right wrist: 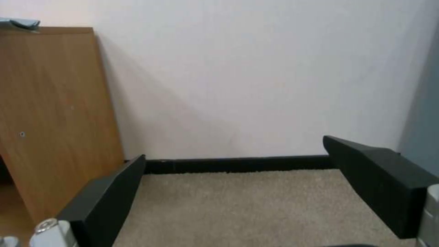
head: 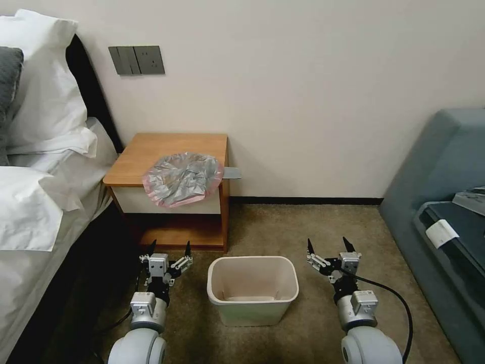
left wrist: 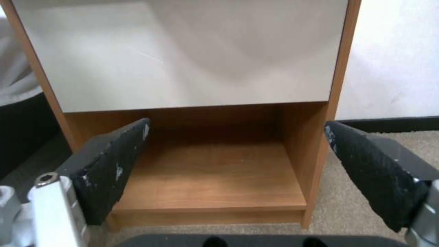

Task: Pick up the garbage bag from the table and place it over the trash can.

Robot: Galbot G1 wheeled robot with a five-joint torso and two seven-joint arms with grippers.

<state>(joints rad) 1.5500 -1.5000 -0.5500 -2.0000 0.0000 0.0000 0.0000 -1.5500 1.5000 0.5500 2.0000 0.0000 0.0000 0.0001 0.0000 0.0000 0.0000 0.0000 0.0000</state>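
Observation:
The crinkled silvery garbage bag with a pink rim lies on the front right of the wooden table, hanging a little over its front edge. The cream trash can stands on the carpet in front of the table, slightly to its right, with nothing over its rim. My left gripper is open, low by the table's lower shelf, left of the can. My right gripper is open too, low over the carpet right of the can. In the right wrist view the table's side panel shows.
A white-sheeted bed with pillows runs along the left. A blue-grey sofa stands at the right. The wall closes the back, with a switch plate. A black cable trails from the right arm.

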